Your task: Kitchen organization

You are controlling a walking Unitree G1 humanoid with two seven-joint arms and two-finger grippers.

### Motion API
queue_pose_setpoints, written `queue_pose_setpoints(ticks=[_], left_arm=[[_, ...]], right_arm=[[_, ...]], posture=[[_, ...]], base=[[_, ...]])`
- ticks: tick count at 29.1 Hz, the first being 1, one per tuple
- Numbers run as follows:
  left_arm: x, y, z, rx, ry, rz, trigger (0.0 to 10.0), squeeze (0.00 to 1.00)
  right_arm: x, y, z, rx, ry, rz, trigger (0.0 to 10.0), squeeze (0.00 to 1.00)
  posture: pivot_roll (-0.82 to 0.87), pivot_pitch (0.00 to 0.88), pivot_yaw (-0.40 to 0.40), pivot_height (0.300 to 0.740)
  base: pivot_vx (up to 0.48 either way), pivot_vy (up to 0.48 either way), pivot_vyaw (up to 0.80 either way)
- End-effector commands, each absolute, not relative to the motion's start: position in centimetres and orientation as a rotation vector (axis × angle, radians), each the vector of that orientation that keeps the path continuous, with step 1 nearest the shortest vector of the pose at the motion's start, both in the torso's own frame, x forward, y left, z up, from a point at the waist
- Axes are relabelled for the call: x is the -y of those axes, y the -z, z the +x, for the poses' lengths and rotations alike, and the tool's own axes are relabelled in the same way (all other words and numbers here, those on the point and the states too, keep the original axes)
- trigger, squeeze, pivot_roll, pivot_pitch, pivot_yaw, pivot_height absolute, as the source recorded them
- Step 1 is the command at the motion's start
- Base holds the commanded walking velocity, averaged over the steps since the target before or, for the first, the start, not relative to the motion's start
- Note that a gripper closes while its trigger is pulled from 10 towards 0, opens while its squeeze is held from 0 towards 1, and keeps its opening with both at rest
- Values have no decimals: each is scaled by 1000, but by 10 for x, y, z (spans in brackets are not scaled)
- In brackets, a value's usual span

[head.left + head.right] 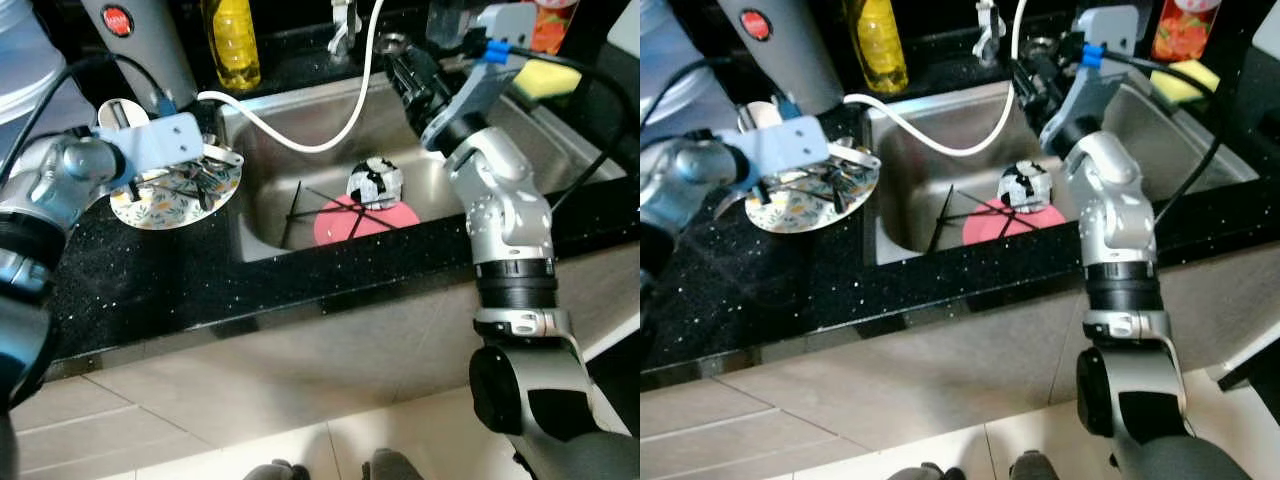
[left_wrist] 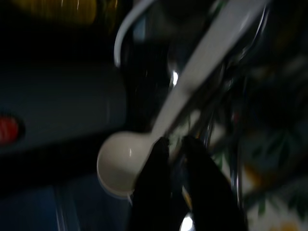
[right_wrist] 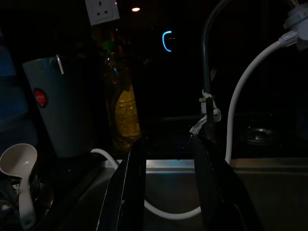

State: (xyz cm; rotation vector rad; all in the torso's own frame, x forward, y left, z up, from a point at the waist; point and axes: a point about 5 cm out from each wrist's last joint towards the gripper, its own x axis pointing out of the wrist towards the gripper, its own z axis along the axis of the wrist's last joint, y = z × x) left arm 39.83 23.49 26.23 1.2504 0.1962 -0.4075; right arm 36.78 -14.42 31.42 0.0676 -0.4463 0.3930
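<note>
A floral plate [image 1: 150,210] lies on the black counter left of the sink, with dark chopsticks [image 1: 190,182] and a white spoon [image 1: 120,113] across it. My left gripper [image 2: 175,144] hovers over the plate, its fingers nearly together on the spoon's neck [image 2: 166,127]. In the steel sink [image 1: 270,130] are a pink plate [image 1: 390,220], a black-and-white cup [image 1: 375,182] and loose chopsticks [image 1: 296,210]. My right gripper [image 3: 168,144] hangs open and empty above the sink's back rim, beside the tap [image 3: 208,72].
A white hose [image 1: 300,138] loops from the tap into the sink. A yellow bottle [image 1: 235,40] and a grey jug with a red sticker [image 1: 140,35] stand behind the plate. A yellow sponge [image 1: 548,78] sits at the sink's far right.
</note>
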Motion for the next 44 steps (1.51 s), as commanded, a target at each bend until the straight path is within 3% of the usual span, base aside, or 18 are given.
queue_pose_setpoints(ticks=[1, 12, 13, 19, 21, 22, 23, 24, 25, 26, 36, 44], left_arm=[[-230, -256, 400, -228, 459, 1281, 10000, 1000], [-226, -260, 404, -279, 536, 1331, 10000, 1000], [-226, -262, 404, -281, 535, 1337, 10000, 0], [-226, -260, 407, -271, 486, 1387, 10000, 0], [-224, -255, 409, -260, 450, 1381, 8863, 0], [-224, -255, 409, -260, 450, 1381, 8863, 0], [-224, -254, 410, -255, 435, 1374, 8000, 0], [-223, -253, 410, -249, 419, 1367, 5608, 0], [-223, -253, 411, -245, 411, 1366, 5608, 0], [-223, -252, 411, -242, 403, 1364, 157, 0], [-222, -220, 407, -279, 435, 1410, 0, 0], [-225, -239, 409, -194, 385, 1393, 0, 0]], right_arm=[[142, -313, 365, 439, -400, 62, 10000, 0], [147, -315, 370, 420, -367, 124, 10000, 0], [147, -315, 372, 419, -360, 128, 10000, 0], [145, -316, 372, 421, -358, 130, 10000, 0], [146, -316, 371, 420, -357, 129, 10000, 0], [146, -316, 371, 420, -357, 129, 10000, 0], [146, -315, 370, 418, -355, 128, 10000, 0], [148, -314, 369, 416, -352, 127, 10000, 0], [148, -314, 369, 415, -349, 126, 10000, 0], [150, -314, 369, 414, -346, 125, 10000, 0], [150, -314, 369, 413, -344, 121, 10000, 0], [150, -315, 369, 415, -347, 122, 10000, 0]], posture=[[-91, 122, 153, 740], [-84, 135, 153, 740], [-79, 137, 154, 740], [-84, 150, 158, 740], [-94, 156, 160, 740], [-94, 156, 160, 740], [-98, 158, 160, 740], [-103, 160, 161, 740], [-103, 160, 161, 740], [-105, 160, 162, 740], [-112, 155, 153, 740], [-109, 143, 151, 740]], base=[[0, 0, 0], [0, 0, 0], [0, 0, 0], [0, 0, 0], [0, 0, 0], [0, 0, 0], [0, 0, 0], [0, 0, 0], [0, 0, 0], [0, 0, 0], [0, 0, 0], [0, 0, 0]])
